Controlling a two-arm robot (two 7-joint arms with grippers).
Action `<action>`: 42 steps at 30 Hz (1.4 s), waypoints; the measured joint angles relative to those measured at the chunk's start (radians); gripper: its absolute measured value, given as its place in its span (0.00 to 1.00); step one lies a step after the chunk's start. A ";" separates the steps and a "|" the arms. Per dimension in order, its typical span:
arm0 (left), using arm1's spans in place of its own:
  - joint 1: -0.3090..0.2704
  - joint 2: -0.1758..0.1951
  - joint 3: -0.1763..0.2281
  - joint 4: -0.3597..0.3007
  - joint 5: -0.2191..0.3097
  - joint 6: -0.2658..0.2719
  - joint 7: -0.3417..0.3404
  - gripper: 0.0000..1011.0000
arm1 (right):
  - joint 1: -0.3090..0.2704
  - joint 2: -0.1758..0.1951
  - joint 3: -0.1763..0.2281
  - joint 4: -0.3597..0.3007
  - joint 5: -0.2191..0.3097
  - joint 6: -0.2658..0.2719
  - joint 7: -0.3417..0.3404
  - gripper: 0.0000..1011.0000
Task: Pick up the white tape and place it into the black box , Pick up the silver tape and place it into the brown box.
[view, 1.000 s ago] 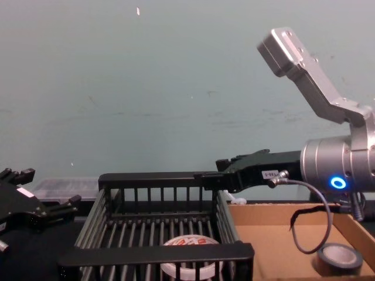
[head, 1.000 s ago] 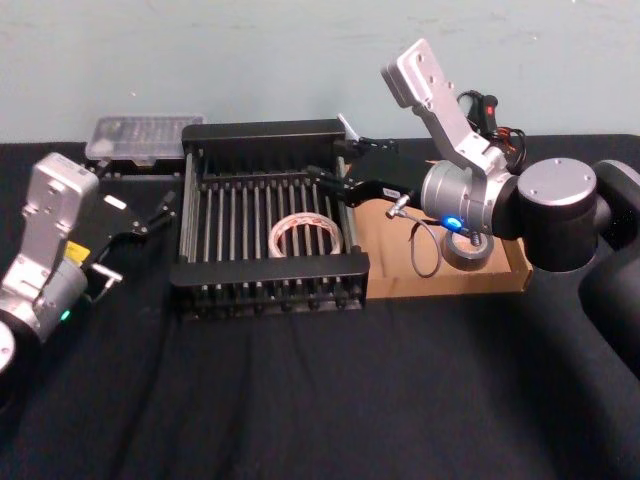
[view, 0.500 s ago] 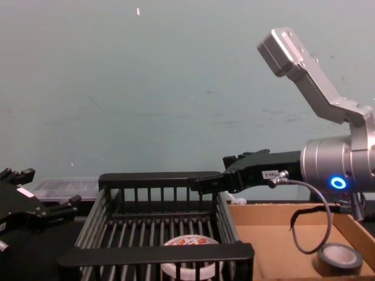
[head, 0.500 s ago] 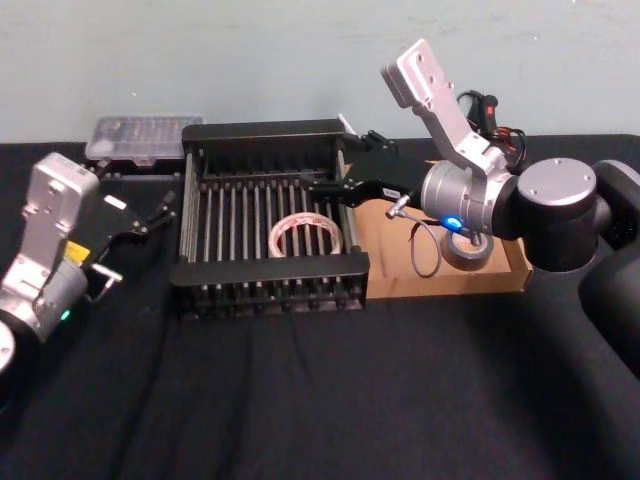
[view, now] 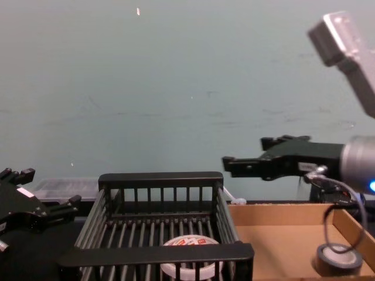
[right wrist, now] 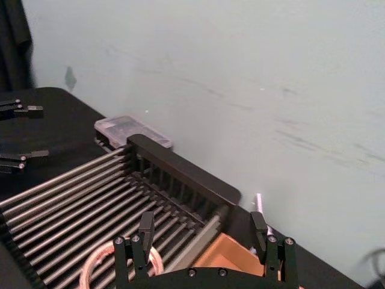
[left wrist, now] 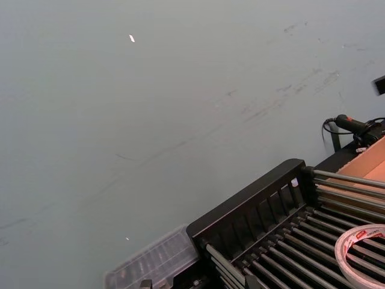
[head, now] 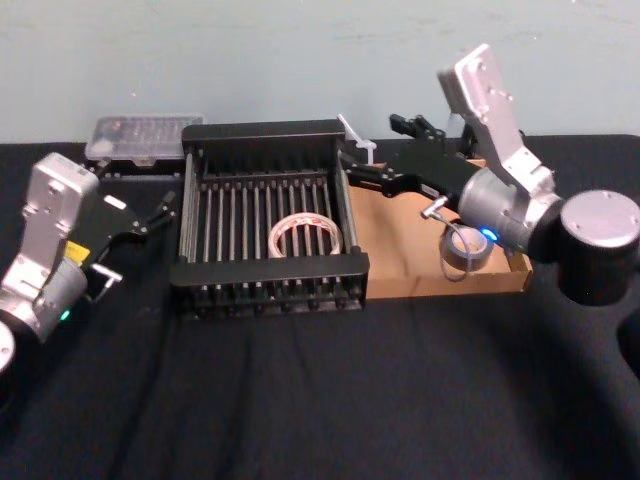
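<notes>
The white tape (head: 306, 236) lies flat on the bars of the black box (head: 270, 272), toward its right half; its red-and-white label faces up (view: 188, 266). The silver tape (head: 466, 247) sits in the right corner of the brown box (head: 400, 272). My right gripper (head: 372, 147) hovers open above the far end of the seam between the two boxes, with nothing between its fingers (right wrist: 146, 229). My left gripper (head: 140, 238) is parked open well above the cloth left of the black box.
A clear plastic case (head: 143, 135) lies behind the black box's far left corner. A thin white strip (head: 355, 133) sticks up behind the boxes. Black cloth covers the table (head: 320, 400), with open room in front. A pale wall stands close behind.
My right gripper has opened wide and its arm has drawn back to the right, off the black box's right wall toward the brown box. Both tapes and my left arm have stayed still.
</notes>
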 joint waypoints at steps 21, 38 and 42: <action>0.000 0.000 0.000 0.000 0.000 0.000 0.000 0.99 | -0.348 0.073 0.146 -0.210 -0.053 -0.106 -0.139 0.99; 0.000 0.000 0.000 0.000 0.000 0.000 0.000 0.99 | -0.379 0.044 0.186 -0.212 -0.081 -0.126 -0.154 0.99; 0.000 0.000 0.000 0.000 0.000 0.000 0.000 0.99 | -0.378 0.044 0.184 -0.212 -0.081 -0.126 -0.153 0.99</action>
